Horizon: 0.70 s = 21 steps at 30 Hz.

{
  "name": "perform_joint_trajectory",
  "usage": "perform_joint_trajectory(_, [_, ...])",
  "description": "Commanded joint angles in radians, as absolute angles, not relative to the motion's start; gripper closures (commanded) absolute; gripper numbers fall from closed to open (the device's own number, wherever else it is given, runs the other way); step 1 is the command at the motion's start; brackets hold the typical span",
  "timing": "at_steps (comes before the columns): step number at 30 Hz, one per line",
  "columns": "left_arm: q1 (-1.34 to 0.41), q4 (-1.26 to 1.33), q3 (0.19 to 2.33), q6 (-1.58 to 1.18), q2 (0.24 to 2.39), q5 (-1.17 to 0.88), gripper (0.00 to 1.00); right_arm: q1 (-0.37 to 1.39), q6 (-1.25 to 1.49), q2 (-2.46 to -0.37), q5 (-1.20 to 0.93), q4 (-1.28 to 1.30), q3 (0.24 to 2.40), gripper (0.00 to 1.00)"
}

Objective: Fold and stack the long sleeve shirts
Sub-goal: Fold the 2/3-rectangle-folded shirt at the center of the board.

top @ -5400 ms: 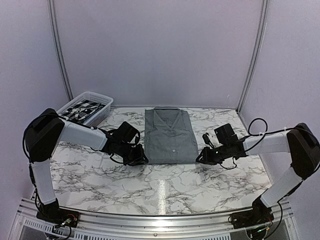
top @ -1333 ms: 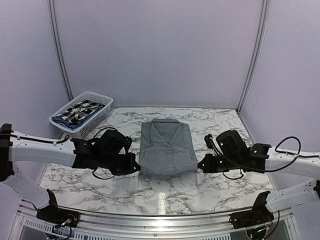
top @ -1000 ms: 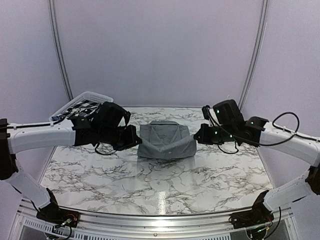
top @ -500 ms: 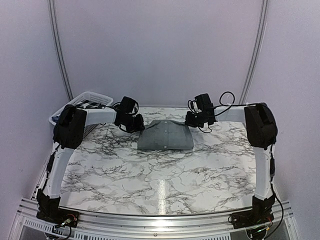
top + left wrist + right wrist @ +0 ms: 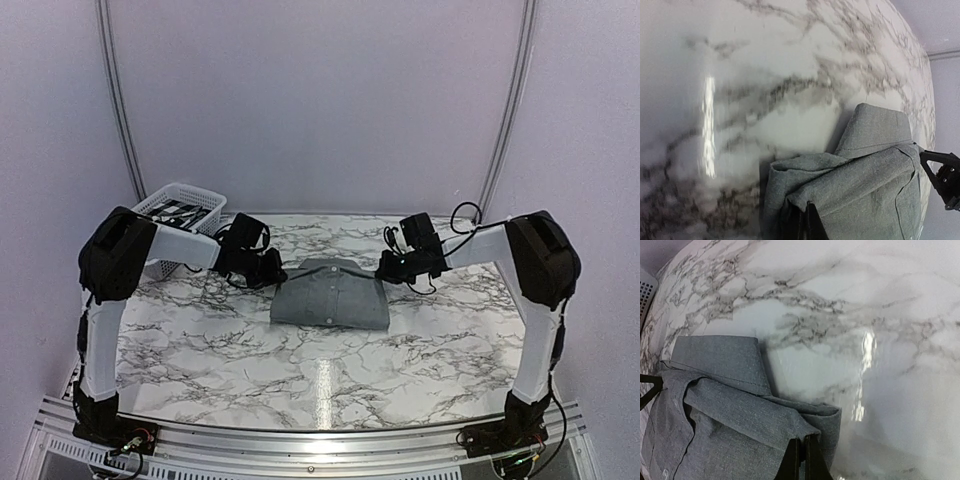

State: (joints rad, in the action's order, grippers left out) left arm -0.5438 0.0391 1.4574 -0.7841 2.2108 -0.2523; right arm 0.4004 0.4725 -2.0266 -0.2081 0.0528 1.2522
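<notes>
The left pincer [image 5: 804, 220] is closed tight on a corner of the grey shirt [image 5: 328, 297], and cloth is bunched around its two dark fingers. The right pincer [image 5: 801, 455] is closed on the other corner in the same way. Both pincers sit low, one on each side of the shirt's far end, next to the collar [image 5: 875, 125]. The layer they pinch lies folded over the rest of the shirt. The shirt rests on the marble table [image 5: 330, 380], in the middle from left to right and nearer the far edge than the near one. A white basket [image 5: 208, 203] stands at the far left corner, with a dark patterned cloth [image 5: 175, 212] inside.
</notes>
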Motion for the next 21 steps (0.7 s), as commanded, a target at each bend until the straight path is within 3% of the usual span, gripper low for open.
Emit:
perform_joint_trajectory(1, [-0.589,0.154,1.245,-0.824,2.059,-0.207,1.0,0.439,0.502,-1.862,-0.163,0.008,1.071,1.0])
perform_joint_trajectory(6, [-0.63,0.178,1.096,-0.837,1.907,-0.137,1.0,0.454,0.512,-1.726,-0.119,0.033,0.969,1.0])
perform_joint_trajectory(12, [-0.63,0.11,1.083,-0.813,1.797,-0.055,1.0,0.452,0.494,-1.674,-0.08,0.078,1.002,1.0])
perform_joint_trajectory(21, [-0.577,0.052,1.215,-0.754,1.921,-0.073,1.0,0.415,0.433,-1.797,-0.073,0.083,1.163,1.0])
